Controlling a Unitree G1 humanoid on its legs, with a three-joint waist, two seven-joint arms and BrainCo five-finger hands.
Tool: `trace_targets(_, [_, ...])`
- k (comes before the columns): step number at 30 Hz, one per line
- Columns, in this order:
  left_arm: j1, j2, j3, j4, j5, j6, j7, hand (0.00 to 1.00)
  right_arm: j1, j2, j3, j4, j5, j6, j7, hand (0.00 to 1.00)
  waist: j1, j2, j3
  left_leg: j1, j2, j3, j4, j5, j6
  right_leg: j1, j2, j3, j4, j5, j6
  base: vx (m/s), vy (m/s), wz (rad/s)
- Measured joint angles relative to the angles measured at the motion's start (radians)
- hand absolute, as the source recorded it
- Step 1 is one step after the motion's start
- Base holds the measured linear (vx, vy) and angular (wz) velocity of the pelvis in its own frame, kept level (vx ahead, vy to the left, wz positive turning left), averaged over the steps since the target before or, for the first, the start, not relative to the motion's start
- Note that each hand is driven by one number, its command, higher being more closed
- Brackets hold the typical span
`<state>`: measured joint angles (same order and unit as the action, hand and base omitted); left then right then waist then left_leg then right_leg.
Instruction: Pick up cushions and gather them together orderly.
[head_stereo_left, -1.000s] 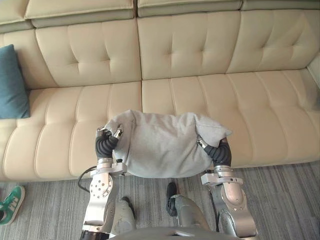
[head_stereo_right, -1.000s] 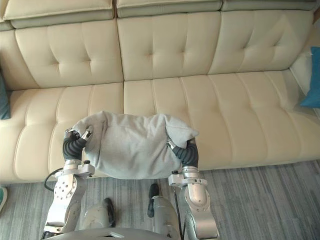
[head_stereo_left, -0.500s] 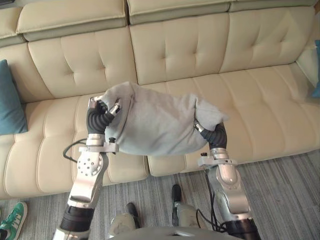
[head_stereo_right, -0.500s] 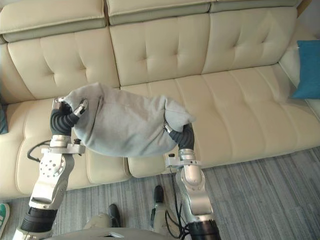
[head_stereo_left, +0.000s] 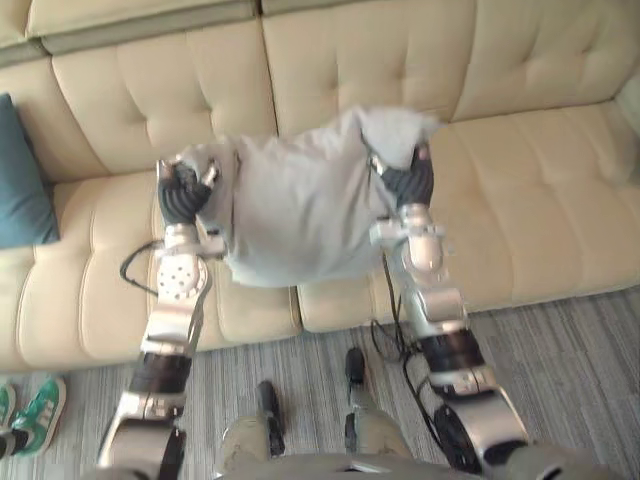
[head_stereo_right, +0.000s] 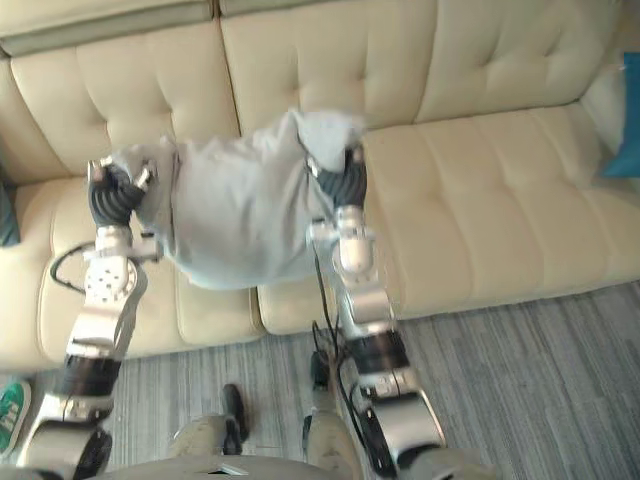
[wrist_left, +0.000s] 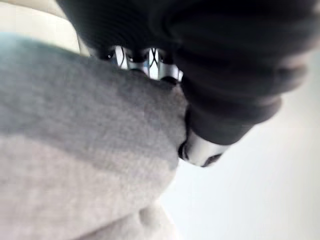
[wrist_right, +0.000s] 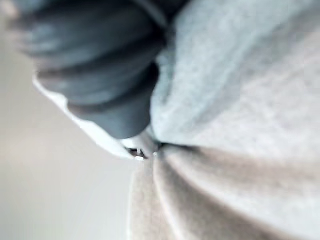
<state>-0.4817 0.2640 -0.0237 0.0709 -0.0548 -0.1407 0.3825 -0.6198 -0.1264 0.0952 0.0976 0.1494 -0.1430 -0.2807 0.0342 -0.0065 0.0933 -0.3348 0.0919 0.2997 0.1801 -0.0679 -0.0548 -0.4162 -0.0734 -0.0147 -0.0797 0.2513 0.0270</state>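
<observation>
A grey cushion (head_stereo_left: 290, 210) hangs in the air between my two hands, above the seat of the cream sofa (head_stereo_left: 520, 190). My left hand (head_stereo_left: 183, 192) grips its left end, fingers curled into the cloth (wrist_left: 125, 100). At the cushion's right upper corner my right hand (head_stereo_left: 408, 182) pinches the fabric, which bunches up by the wrist cover (wrist_right: 165, 145). A teal cushion (head_stereo_left: 22, 175) leans against the sofa back at the far left. A blue cushion (head_stereo_right: 625, 130) shows at the sofa's right end.
A striped grey carpet (head_stereo_left: 560, 330) lies in front of the sofa. A pair of green and white shoes (head_stereo_left: 35, 415) stands on the carpet at the lower left.
Both hands have raised the grey cushion higher and further towards the sofa back, and the right hand has come up and closer to the left. The camera view has shifted.
</observation>
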Motion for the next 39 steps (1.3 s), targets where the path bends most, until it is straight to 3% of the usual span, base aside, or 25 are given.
trace_targets(3, [-0.183,0.064,-0.017,0.077,0.000,0.002,0.054,1.00,-0.136,-0.006,-0.031,0.033,-0.006,0.000,-0.067,1.00,0.001,-0.019,0.021,-0.052,0.007,-0.011,0.015,0.014,-0.003,-0.040,-0.001,-0.003,0.000,0.013,-0.005,-0.12,-0.023,0.14])
trace_targets(5, [-0.303,0.101,-0.028,0.123,0.000,0.002,0.069,1.00,-0.210,-0.027,-0.055,0.036,-0.037,0.000,-0.104,1.00,-0.002,-0.020,0.027,-0.105,0.007,-0.024,0.030,0.022,-0.003,-0.080,-0.005,-0.010,0.000,0.022,-0.007,-0.09,-0.025,0.20])
trace_targets(8, [-0.479,0.144,-0.029,0.198,0.000,-0.003,0.072,1.00,-0.340,-0.059,-0.091,0.043,-0.040,0.000,-0.144,1.00,-0.002,-0.018,0.083,-0.161,0.005,-0.036,0.033,0.043,-0.003,-0.127,-0.009,-0.020,-0.001,0.036,-0.005,-0.09,-0.027,0.16])
trace_targets(11, [-0.597,0.152,-0.029,0.264,-0.004,-0.002,0.072,1.00,-0.431,-0.084,-0.122,0.049,-0.039,0.000,-0.166,1.00,-0.002,-0.017,0.114,-0.233,0.009,-0.058,0.041,0.060,-0.007,-0.183,-0.007,-0.035,-0.001,0.047,-0.006,-0.06,-0.023,0.20])
trace_targets(22, [-0.704,0.105,-0.012,0.429,-0.032,0.010,0.110,1.00,-0.530,-0.074,-0.177,0.258,0.005,0.020,-0.187,1.00,0.014,-0.013,0.132,-0.343,0.032,-0.060,0.052,0.064,-0.007,-0.287,0.004,-0.009,0.000,0.104,0.016,-0.01,0.017,0.01])
trace_targets(27, [-0.736,0.099,0.086,0.428,-0.032,0.010,0.145,1.00,-0.625,-0.071,-0.178,0.275,0.022,0.015,-0.187,1.00,0.027,0.002,0.186,-0.427,0.041,-0.065,0.067,0.080,-0.006,-0.362,0.007,0.003,0.000,0.140,0.035,-0.05,0.020,0.05])
trace_targets(28, [-0.745,0.097,0.111,0.422,-0.032,0.007,0.157,0.00,-0.652,-0.072,-0.178,0.275,0.022,0.006,-0.187,0.00,0.026,0.003,0.190,-0.456,0.041,-0.071,0.069,0.087,-0.008,-0.385,0.006,0.003,0.000,0.140,0.035,-0.07,0.005,0.14])
trace_targets(36, [-0.743,0.088,0.184,0.400,-0.044,-0.022,0.181,0.00,-0.709,-0.087,-0.179,0.274,0.021,-0.041,-0.188,0.00,0.030,0.003,0.197,-0.542,0.056,-0.107,-0.002,0.160,-0.033,-0.481,0.028,0.001,0.000,0.136,0.035,-0.06,-0.030,0.14])
trace_targets(39, [-0.743,0.080,0.190,0.382,-0.054,-0.022,0.181,0.00,-0.715,-0.119,-0.181,0.274,0.023,-0.044,-0.190,0.00,0.035,0.001,0.213,-0.536,0.060,-0.119,-0.067,0.214,-0.054,-0.493,0.040,-0.002,-0.001,0.101,0.023,-0.05,-0.053,0.17])
